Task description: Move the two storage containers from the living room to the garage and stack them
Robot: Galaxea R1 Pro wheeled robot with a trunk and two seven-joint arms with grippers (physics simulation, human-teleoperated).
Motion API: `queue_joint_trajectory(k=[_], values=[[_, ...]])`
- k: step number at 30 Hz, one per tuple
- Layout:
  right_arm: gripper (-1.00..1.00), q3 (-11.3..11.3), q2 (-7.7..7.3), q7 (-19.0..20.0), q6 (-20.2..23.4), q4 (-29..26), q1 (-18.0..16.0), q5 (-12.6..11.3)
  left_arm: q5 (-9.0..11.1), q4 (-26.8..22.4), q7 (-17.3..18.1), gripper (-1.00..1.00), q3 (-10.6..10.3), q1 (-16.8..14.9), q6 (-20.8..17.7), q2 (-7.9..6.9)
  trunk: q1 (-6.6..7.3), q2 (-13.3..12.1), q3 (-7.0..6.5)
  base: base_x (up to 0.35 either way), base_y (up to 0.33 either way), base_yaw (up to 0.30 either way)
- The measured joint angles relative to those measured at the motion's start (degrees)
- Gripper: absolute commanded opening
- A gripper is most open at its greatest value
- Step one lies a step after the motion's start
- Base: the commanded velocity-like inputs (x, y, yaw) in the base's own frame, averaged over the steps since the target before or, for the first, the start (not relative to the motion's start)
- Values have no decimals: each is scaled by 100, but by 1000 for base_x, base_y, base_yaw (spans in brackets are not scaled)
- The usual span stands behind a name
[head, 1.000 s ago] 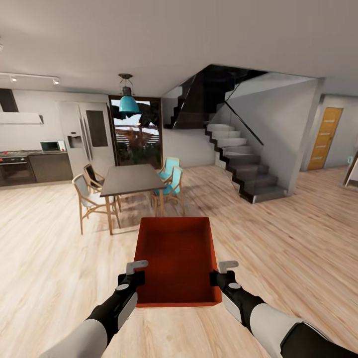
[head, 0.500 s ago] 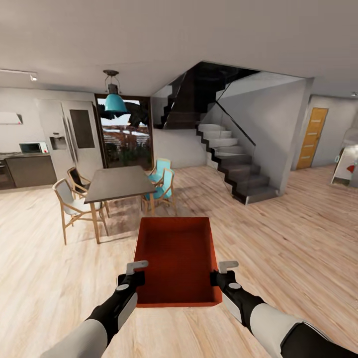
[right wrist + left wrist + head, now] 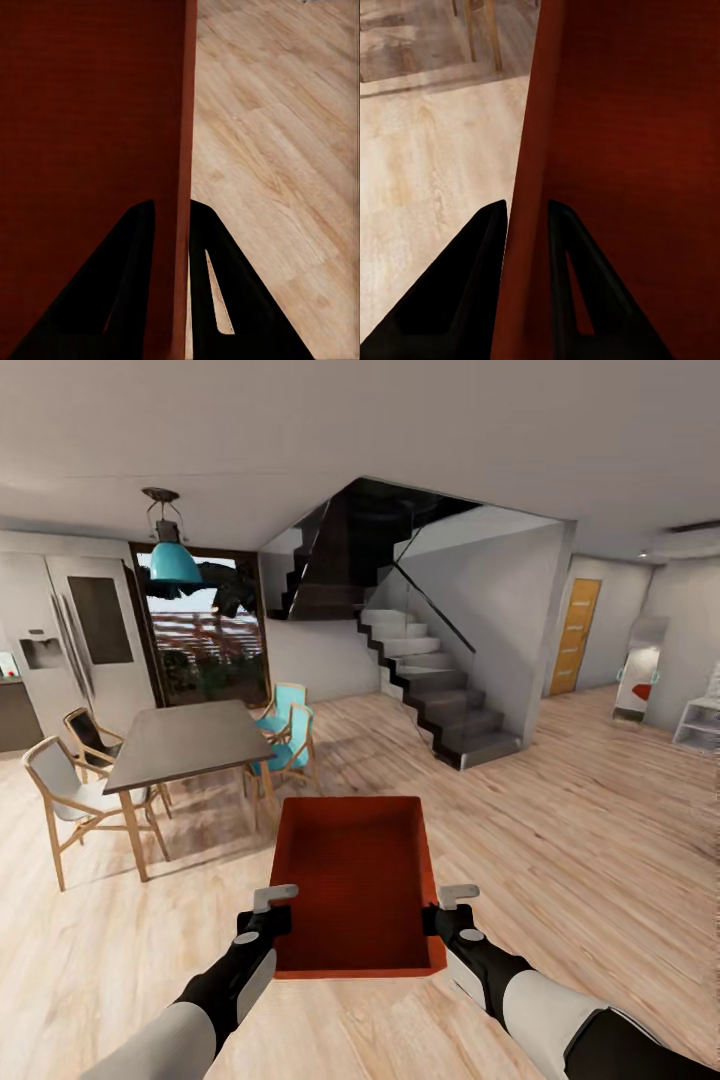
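Indoors, we carry one container (image 3: 357, 880), left gripper (image 3: 526, 225) and right gripper (image 3: 172, 221) each pinching a thin side wall; uneven grip could tilt or drop it.

Light wood-plank floor (image 3: 600, 840) spreads across the open room. At ten o'clock on it stands a dark-topped dining table (image 3: 185, 738) ringed by wooden chairs (image 3: 62, 800) (two with teal seats (image 3: 285, 735)). At one o'clock, a grey staircase (image 3: 440, 700) rises from the planks.
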State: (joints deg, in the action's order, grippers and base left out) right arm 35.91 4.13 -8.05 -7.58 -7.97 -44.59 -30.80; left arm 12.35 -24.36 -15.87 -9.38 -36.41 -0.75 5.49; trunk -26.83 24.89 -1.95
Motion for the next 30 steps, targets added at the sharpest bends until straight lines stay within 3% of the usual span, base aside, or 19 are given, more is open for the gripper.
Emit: queue_joint_trajectory(k=[30], values=[[-100,-12,3,-4,2,-1,0,14,-12,-7,4,-100,5,0,-10,-3,0,0,0,322,0,-219]])
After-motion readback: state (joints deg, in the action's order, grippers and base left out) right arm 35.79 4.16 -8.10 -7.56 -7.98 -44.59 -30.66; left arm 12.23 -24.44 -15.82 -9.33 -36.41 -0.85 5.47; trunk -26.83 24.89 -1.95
